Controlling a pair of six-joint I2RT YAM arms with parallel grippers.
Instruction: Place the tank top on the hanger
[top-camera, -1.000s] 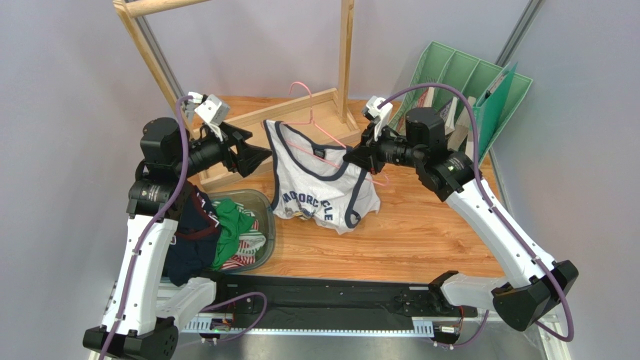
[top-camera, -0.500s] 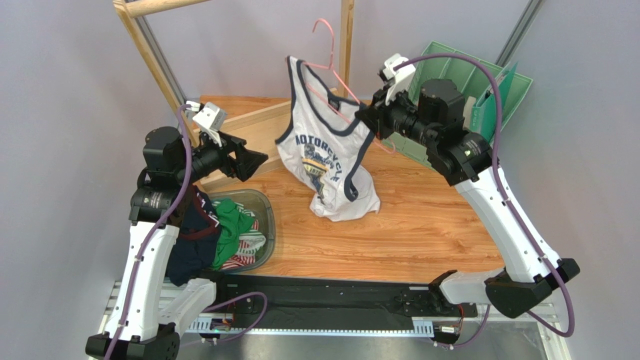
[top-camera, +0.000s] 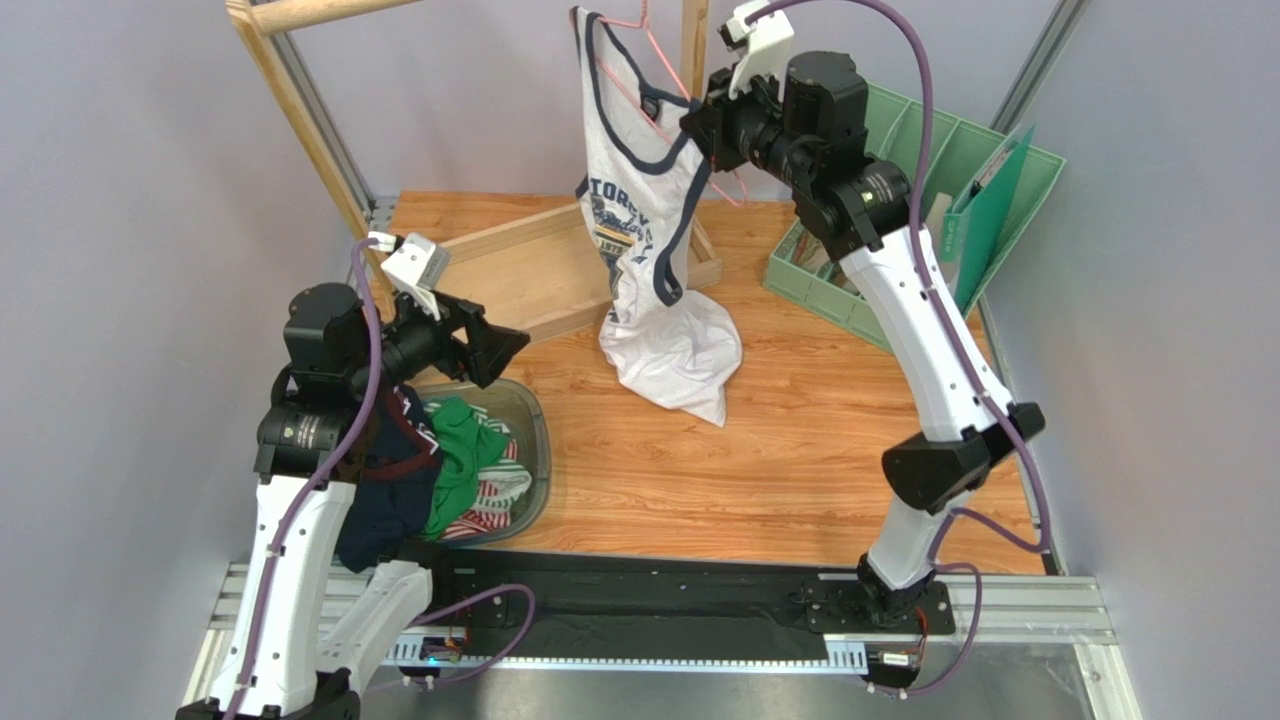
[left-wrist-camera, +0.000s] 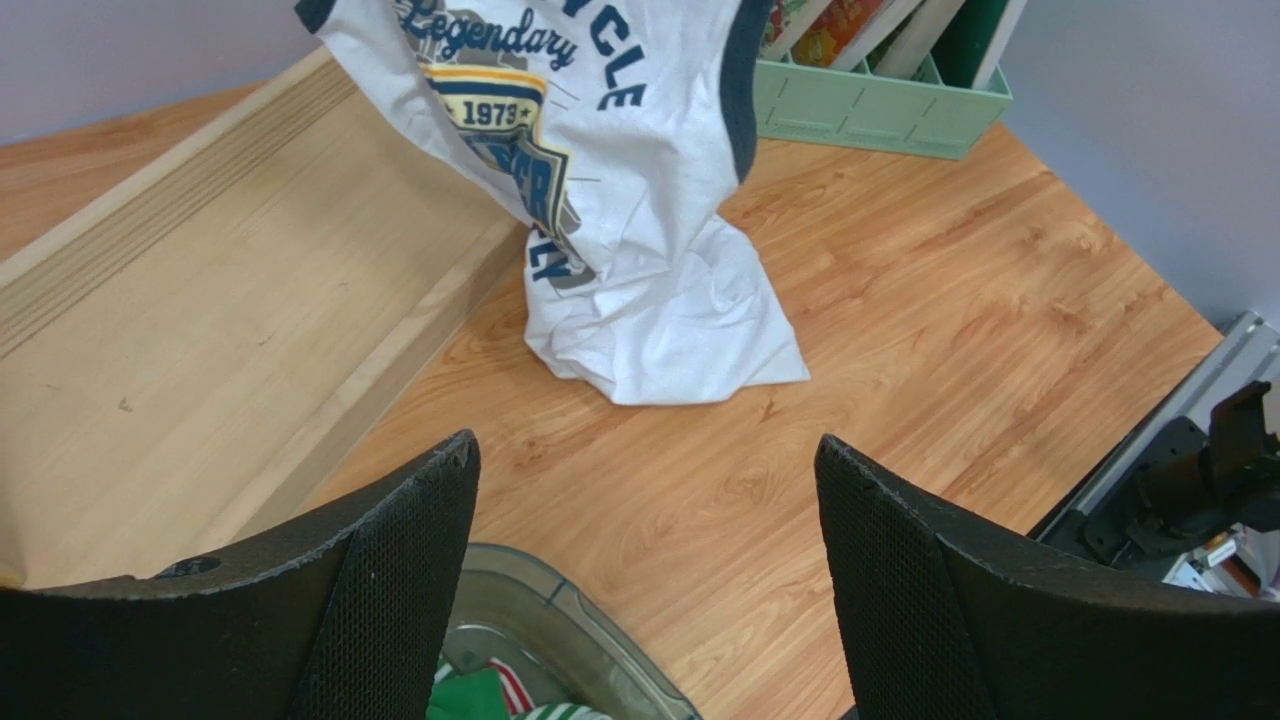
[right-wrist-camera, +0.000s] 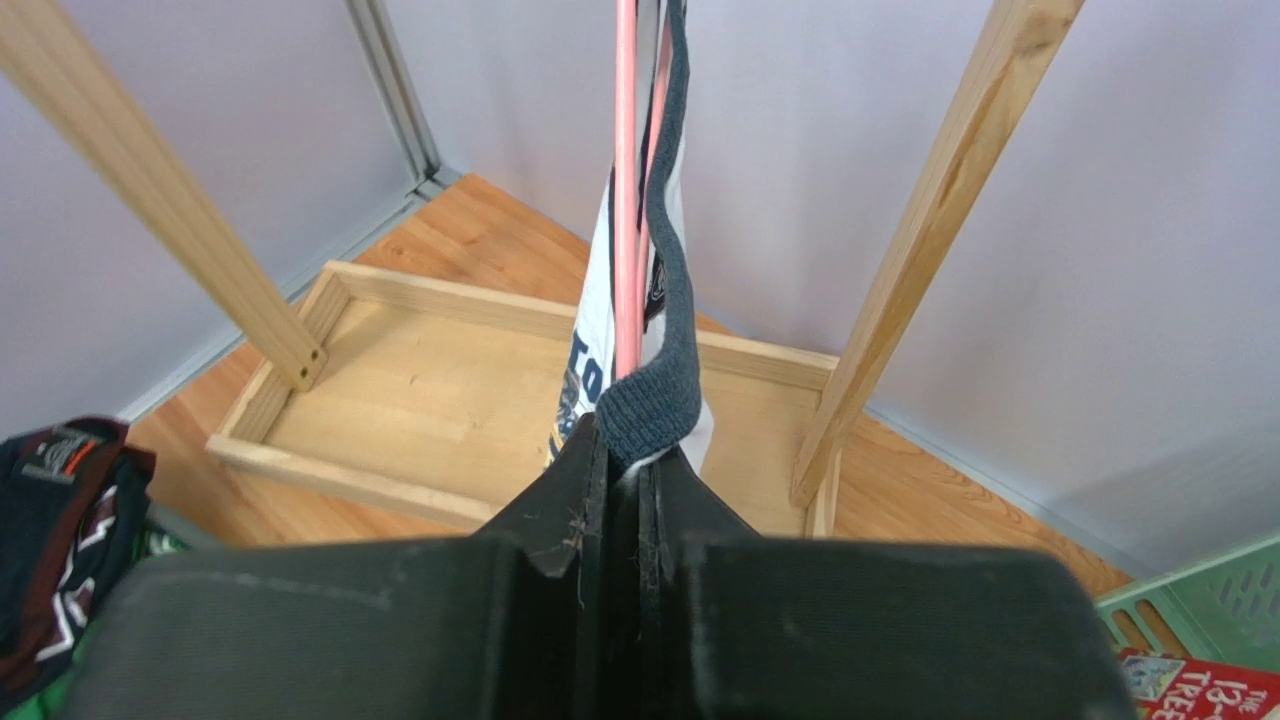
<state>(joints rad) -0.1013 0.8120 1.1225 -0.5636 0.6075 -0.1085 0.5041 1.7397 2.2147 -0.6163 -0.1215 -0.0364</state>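
Note:
The white tank top (top-camera: 639, 195) with navy trim hangs on the pink wire hanger (top-camera: 627, 33), lifted high beside the wooden rack. Its hem still rests bunched on the table (top-camera: 684, 368). My right gripper (top-camera: 694, 123) is shut on the hanger's lower corner together with the shirt's navy armhole trim; in the right wrist view the pink wire (right-wrist-camera: 627, 180) and trim (right-wrist-camera: 661, 398) run out of the closed jaws. My left gripper (top-camera: 504, 342) is open and empty, low at the left; its view shows the tank top (left-wrist-camera: 601, 165) ahead.
A wooden rack frame with upright posts (top-camera: 693, 90) and a tray base (top-camera: 511, 270) stands at the back. A clear bin (top-camera: 526, 435) at the left holds green, striped and navy garments. A green file organiser (top-camera: 902, 165) sits at the back right.
My right gripper has risen and moved back towards the rack, lifting hanger and tank top from the table until the shirt hangs upright. My left gripper dropped slightly and stayed open.

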